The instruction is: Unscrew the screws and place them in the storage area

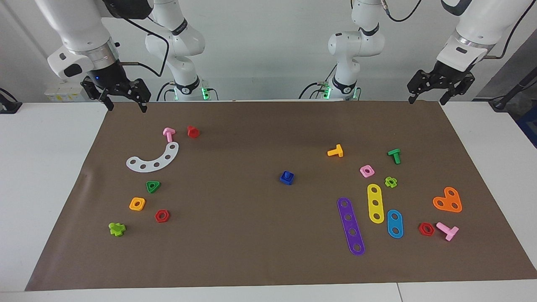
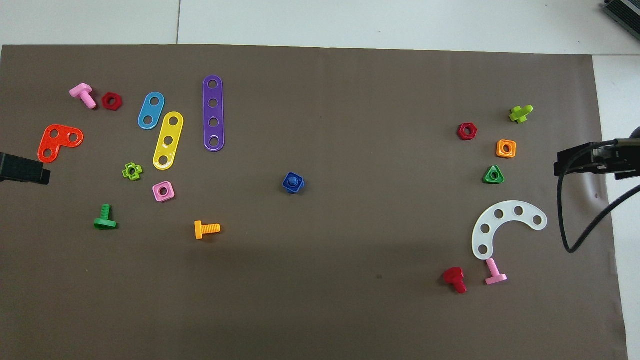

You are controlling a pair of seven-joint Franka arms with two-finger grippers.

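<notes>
The blue bolt point(image 1: 287, 177) sits mid-mat, still screwed into its nut, well apart from the white curved strip point(image 1: 153, 158). Both grippers, left point(image 1: 440, 87) and right point(image 1: 121, 95), hang spread. Pinch only the stem and the nut could lift along too.

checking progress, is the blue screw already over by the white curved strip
No, the blue screw sits mid-mat, well apart from the white curved strip.

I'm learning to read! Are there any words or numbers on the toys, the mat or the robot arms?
No words, numbers or signs can be read in either view.
The dark-blue bolt, white curved strip and the other coloured pieces are plain.
The brown paper mat has no printing.
The left gripper and right gripper, both raised over the mat's left and right ends, show no readable label.
</notes>
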